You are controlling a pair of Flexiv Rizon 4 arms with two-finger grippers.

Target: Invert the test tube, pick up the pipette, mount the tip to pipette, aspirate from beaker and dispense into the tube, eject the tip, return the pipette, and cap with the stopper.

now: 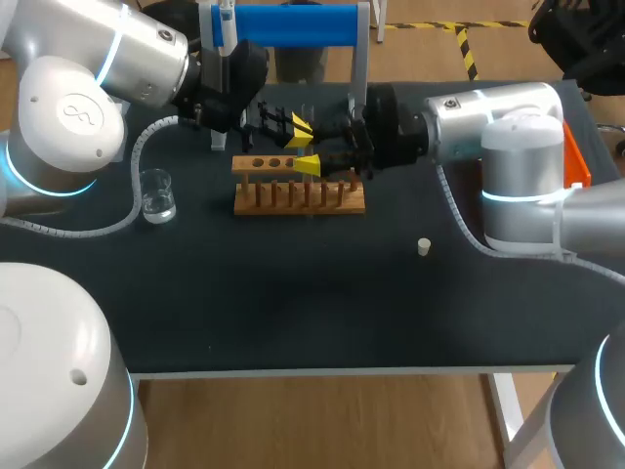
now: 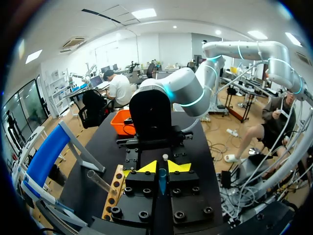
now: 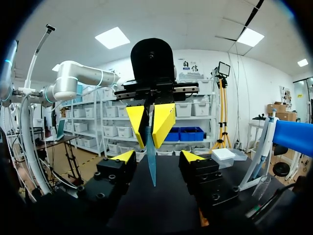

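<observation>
"Where was the tip?"
"The blue tip (image 3: 150,166) sat pinched in the left end effector (image 2: 162,169) above the rack (image 1: 298,200); the right end effector (image 3: 157,156) gaped, empty."
"Progress?"
"Early, seemingly: pipette (image 1: 227,24) on its stand, stopper (image 1: 424,246) loose on the counter (image 1: 293,293)."

left claw (image 2: 161,168), pinched narrow, and right claw (image 3: 157,156), spread wide, face each other closely.

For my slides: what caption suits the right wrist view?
Left gripper holds a teal tapered tube upright before the right gripper's open jaws.

Black-topped table (image 1: 322,313), pale front edge
</observation>
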